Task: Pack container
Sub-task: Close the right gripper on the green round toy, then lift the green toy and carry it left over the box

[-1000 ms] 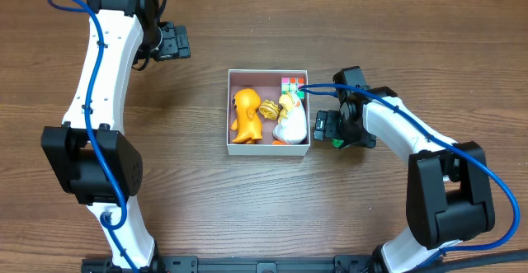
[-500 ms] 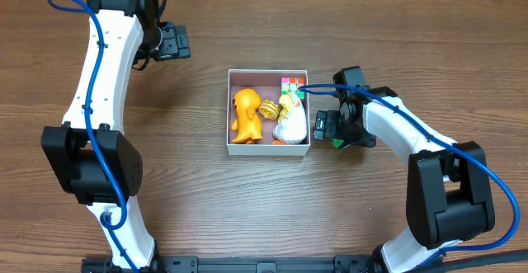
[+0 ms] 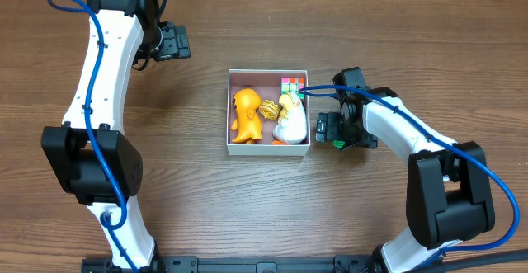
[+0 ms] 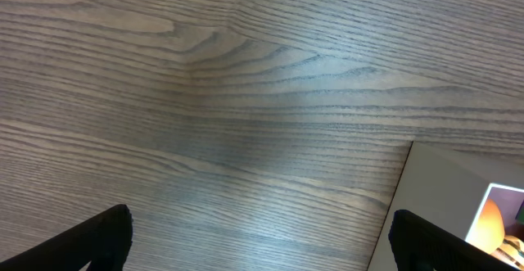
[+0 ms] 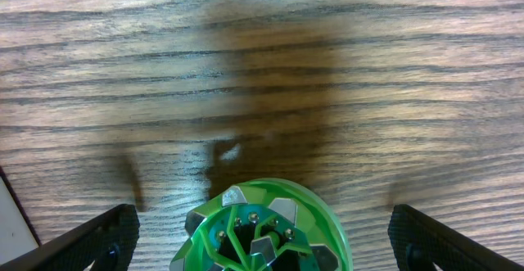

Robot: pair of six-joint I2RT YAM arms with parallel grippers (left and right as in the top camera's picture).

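One squarish container (image 3: 266, 149), mouth upward

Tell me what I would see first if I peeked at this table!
You would first see the white container in the middle of the wooden table, with a bright orange toy on its left side and a white toy and a colourful cube on its right. Next comes the round green toy, lying on the table just right of the container, inside the wide-open right end effector.

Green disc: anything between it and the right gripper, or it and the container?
Nothing on the first: the green disc sits between the fingers of the open right gripper. Toward the container, one of those fingers, then the near wall, a white toy just inside.
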